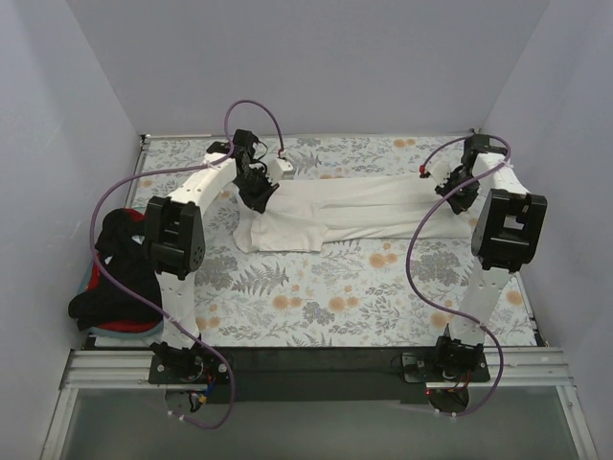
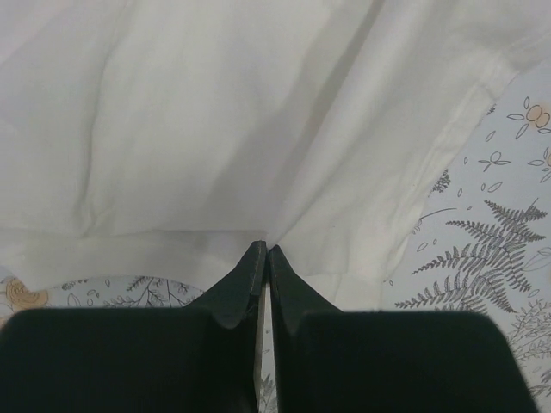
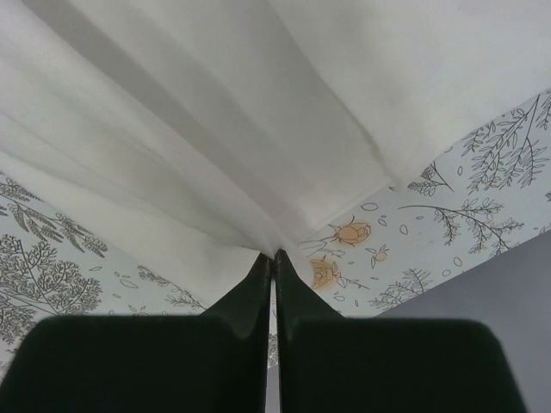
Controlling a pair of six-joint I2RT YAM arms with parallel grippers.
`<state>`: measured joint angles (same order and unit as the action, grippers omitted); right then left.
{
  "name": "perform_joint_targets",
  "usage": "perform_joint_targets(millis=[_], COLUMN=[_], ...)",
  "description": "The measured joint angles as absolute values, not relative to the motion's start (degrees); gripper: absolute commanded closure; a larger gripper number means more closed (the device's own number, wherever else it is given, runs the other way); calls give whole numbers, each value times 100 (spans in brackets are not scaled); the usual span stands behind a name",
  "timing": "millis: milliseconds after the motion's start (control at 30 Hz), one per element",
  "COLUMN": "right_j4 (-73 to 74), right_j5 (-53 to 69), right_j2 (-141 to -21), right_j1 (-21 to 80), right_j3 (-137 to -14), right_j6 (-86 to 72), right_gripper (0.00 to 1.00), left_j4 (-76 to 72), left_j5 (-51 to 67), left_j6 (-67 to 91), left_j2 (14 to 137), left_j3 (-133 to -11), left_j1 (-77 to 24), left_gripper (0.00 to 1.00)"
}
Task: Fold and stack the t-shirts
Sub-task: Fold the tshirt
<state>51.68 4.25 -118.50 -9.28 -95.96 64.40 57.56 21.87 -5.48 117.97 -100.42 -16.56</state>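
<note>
From above, the large plain off-white cloth t-shirt [image 1: 335, 216] lies stretched across the upper middle of the floral-patterned worktop [image 1: 335, 307], the left claw [image 1: 257, 189] at its left end and the right claw [image 1: 458, 192] at its right, seemingly to hold it taut for folding. In the left wrist view, the claw is pressed together on the hem at bottom centre. The right wrist view shows the same pinch on gathered cloth.

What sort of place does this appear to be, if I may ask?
Likely a lab test booth: plain grey walls box in the table, two robot arms bolted to a rail hold a shirt.
</note>
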Motion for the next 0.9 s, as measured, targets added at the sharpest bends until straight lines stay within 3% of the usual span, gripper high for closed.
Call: perform_joint_targets(millis=[200, 900], right_j4=[5196, 5218], right_j5=[423, 379], right_j2=[-12090, -12374], right_j1=[-913, -897], right_j3=[-9817, -10158], right_j6=[6420, 6272], right_gripper=[99, 99], left_j4=[5979, 5758], left_j5=[2137, 2003], left_j6=[-731, -917], left_j2=[12328, 12774], left_j3=[-10665, -11170], left_j1=[-1649, -1619], left_gripper=[100, 100])
